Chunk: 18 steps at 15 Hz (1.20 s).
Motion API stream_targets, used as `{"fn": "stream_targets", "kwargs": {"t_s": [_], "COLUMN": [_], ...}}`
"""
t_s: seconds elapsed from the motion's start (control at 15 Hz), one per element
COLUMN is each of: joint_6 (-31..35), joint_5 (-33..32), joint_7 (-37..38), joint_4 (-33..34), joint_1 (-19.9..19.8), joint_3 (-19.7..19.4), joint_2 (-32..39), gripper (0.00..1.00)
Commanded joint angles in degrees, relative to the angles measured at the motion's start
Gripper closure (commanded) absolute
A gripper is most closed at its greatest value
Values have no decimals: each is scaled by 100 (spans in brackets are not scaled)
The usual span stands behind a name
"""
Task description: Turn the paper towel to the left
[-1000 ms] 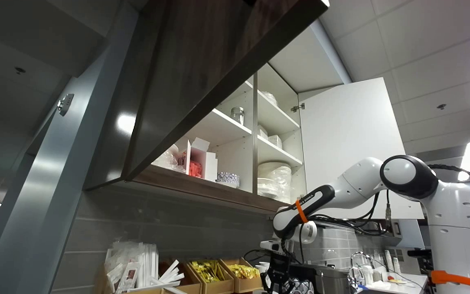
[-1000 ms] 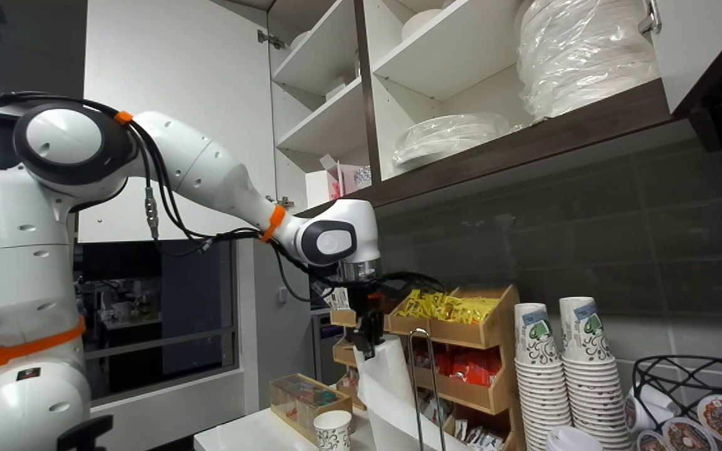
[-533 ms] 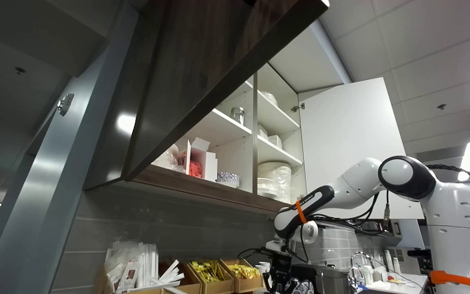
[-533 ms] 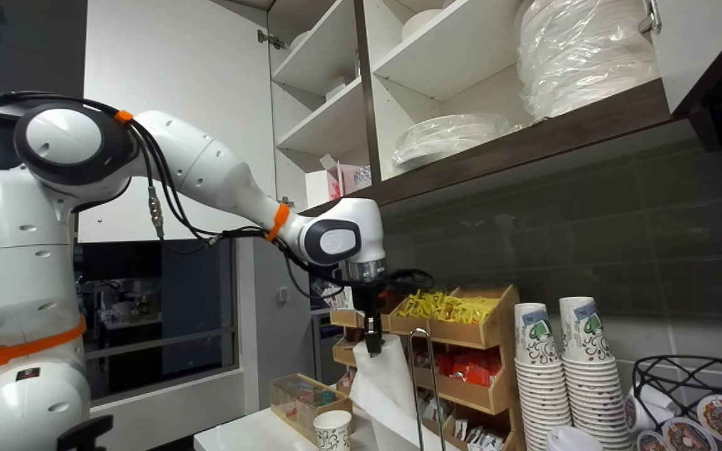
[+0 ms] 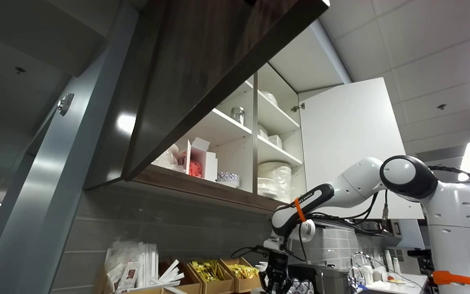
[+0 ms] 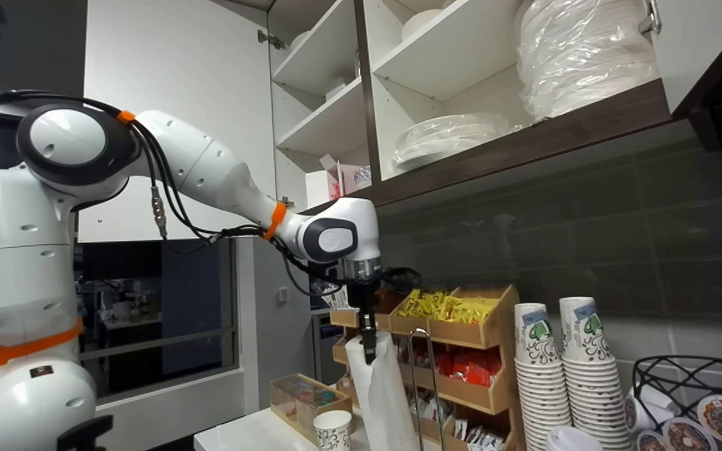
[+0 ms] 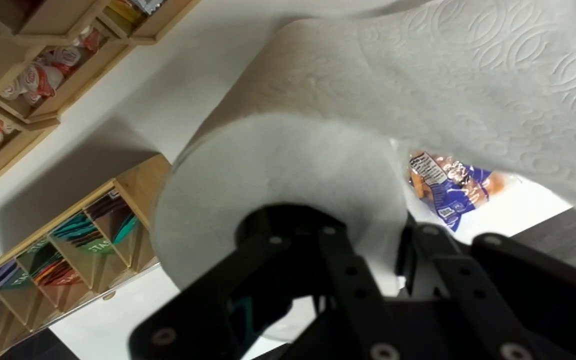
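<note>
The tool is gripping the paper towel by its top, inside and out; this is presumably giving leverage for turning.

white counter | on it: sachet box, snack bag, paper cup

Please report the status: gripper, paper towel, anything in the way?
Gripper clamped on rim of paper towel roll. Loose sheet hanging off roll. Wire loop beside roll in an exterior view, contact unclear; might hinder.
</note>
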Motion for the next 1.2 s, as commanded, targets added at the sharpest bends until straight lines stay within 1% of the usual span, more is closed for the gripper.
{"fn": "stream_targets", "kwargs": {"t_s": [0.0, 0.2, 0.27, 0.4, 0.47, 0.53, 0.6, 0.67, 0.73, 0.87, 0.93, 1.13], "joint_6": [-22, -22, -22, 33, 34, -3, -13, -9, 26, 64, 60, 141], "joint_5": [48, 49, 49, -29, -154, -350, -349, -402, -578, -696, -800, -1006], "joint_7": [-31, -32, -32, -337, -356, -79, -297, -368, -164, -323, -267, -269], "joint_4": [12, 12, 12, 9, 1, -32, 5, 7, -52, -30, -49, -63], "joint_1": [-272, -276, -276, -339, -43, 396, 323, 453, 921, 1205, 1482, 1926], "joint_3": [250, 230, 229, 288, 55, -162, -137, -221, -474, -698, -901, -1346], "joint_2": [10, 11, 11, 26, -1, -106, -46, -46, -149, -136, -168, -180], "gripper": [76, 76, 94, 94, 94, 94, 94, 94, 94, 94, 94, 94]}}
